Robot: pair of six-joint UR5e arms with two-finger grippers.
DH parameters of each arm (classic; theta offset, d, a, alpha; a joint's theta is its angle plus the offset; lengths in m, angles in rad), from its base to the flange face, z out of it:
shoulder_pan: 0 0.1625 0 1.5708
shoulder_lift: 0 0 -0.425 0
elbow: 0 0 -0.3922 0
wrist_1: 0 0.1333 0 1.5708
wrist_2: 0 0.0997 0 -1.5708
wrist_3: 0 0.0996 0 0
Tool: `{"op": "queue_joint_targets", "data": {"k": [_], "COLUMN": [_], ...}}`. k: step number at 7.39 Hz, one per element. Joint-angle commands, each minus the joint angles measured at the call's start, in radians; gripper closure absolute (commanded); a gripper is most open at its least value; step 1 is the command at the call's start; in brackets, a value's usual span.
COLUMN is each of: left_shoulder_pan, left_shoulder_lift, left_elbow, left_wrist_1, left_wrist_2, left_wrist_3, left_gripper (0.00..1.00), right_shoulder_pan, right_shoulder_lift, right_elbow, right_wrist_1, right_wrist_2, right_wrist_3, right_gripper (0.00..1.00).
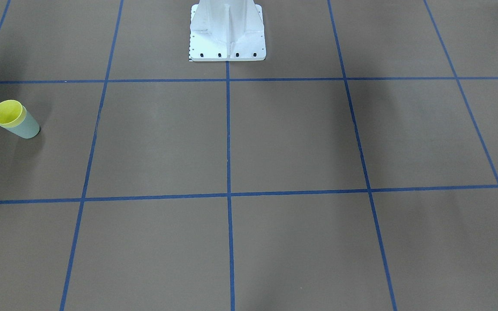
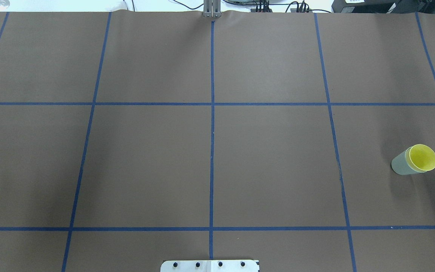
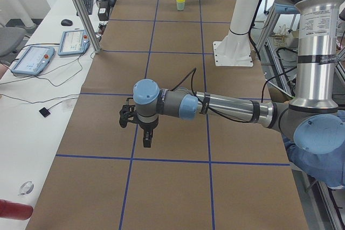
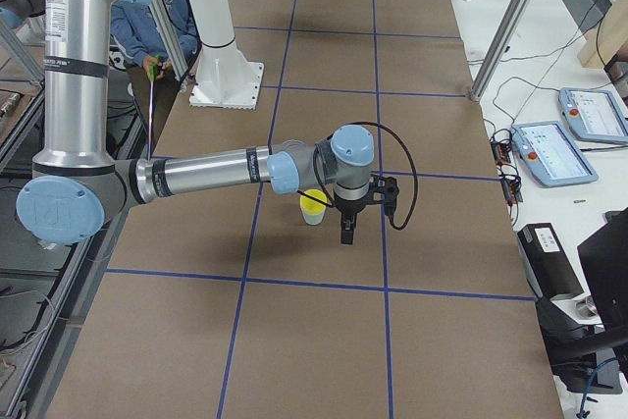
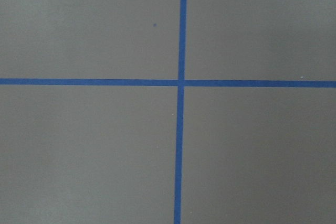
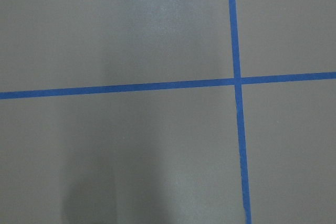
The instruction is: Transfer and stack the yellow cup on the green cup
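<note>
The yellow cup [image 1: 7, 113] sits nested inside the green cup [image 1: 27, 128], upright on the brown table at the robot's right end. The pair also shows in the overhead view, yellow cup [image 2: 423, 157] in green cup [image 2: 400, 165], and in the right side view [image 4: 312, 205]. My right gripper [image 4: 346, 233] hangs in the air beside the cups and holds nothing; I cannot tell whether it is open or shut. My left gripper [image 3: 146, 141] hangs over the table's other end, far from the cups; its state cannot be told either. Both wrist views show only bare table.
The brown table [image 2: 270, 166] carries a grid of blue tape lines [image 2: 212, 151]. The white robot base plate [image 1: 227, 43] stands at the middle of the robot's side. Pendants and cables [image 3: 32, 60] lie on the white bench beyond the table.
</note>
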Motion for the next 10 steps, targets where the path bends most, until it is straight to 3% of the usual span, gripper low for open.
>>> {"op": "queue_joint_targets", "data": {"k": [1, 6, 10], "left_shoulder_pan": [0.0, 0.003, 0.005], "left_shoulder_lift": [0.007, 0.017, 0.014], "left_elbow": [-0.002, -0.008, -0.008], "left_wrist_1": [-0.005, -0.004, -0.008], "left_wrist_2": [-0.009, -0.008, -0.009], "left_wrist_3": [0.007, 0.006, 0.004], "left_gripper": [0.0, 0.0, 0.0], "right_shoulder_pan": [-0.002, -0.01, -0.01], "right_shoulder_lift": [0.001, 0.021, 0.04], "right_elbow": [-0.012, -0.048, -0.038], "right_wrist_1": [-0.002, 0.003, 0.004], "right_wrist_2": [0.015, 0.061, -0.014], "right_wrist_3": [-0.001, -0.004, -0.004], "right_gripper": [0.0, 0.0, 0.0]}}
